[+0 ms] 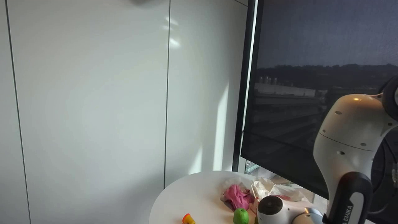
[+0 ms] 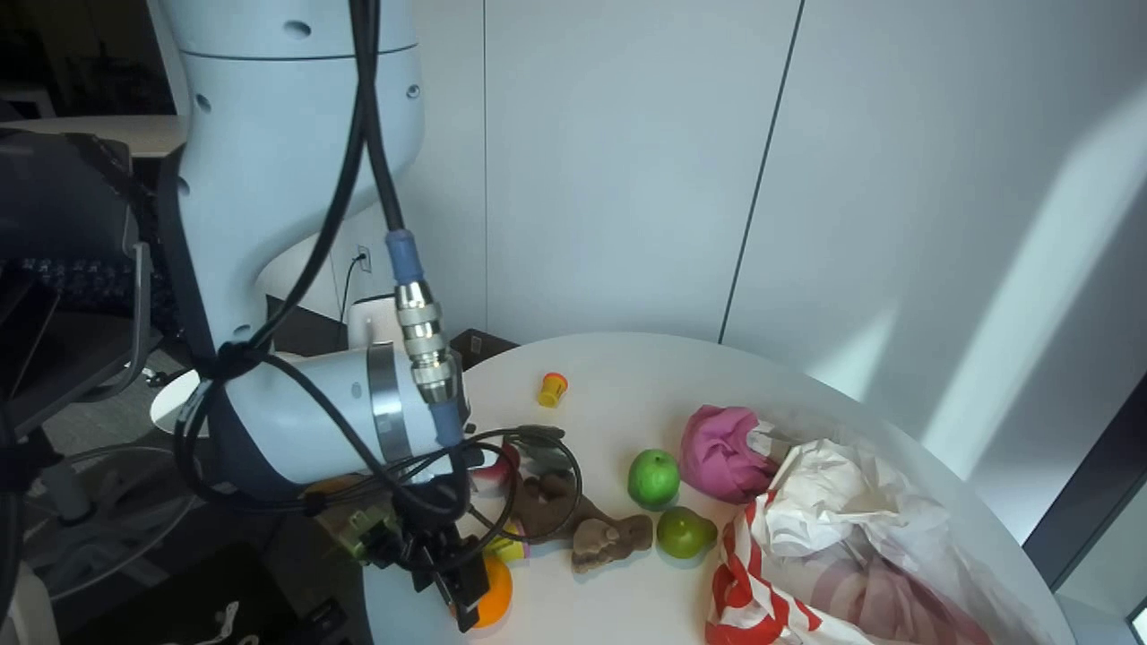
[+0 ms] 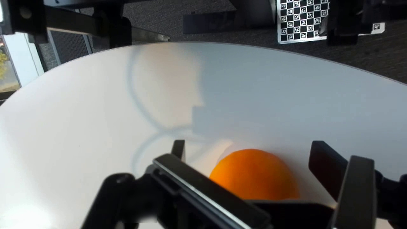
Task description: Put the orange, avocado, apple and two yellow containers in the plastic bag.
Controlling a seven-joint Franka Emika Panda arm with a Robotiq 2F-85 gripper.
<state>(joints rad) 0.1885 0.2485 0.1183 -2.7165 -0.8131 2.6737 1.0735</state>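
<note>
A: Wrist view: jaws apart, orange (image 3: pixel 254 175) showing between them on the worktop (image 3: pixel 95 111).
B: Likely light, firm, a little slippery; grip across its widest part.
A: In an exterior view: bag (image 2: pixel 833 520), red print, no words I can read.
B: In an exterior view: arm (image 1: pixel 345 149) lettered "EMIKA".

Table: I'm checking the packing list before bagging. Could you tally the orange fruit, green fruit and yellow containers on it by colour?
Orange: 1 (orange)
Green: 2 (round fruit, pear-shaped fruit)
Yellow: 2 (fully visible container, partly hidden container)
Total: 5
</note>
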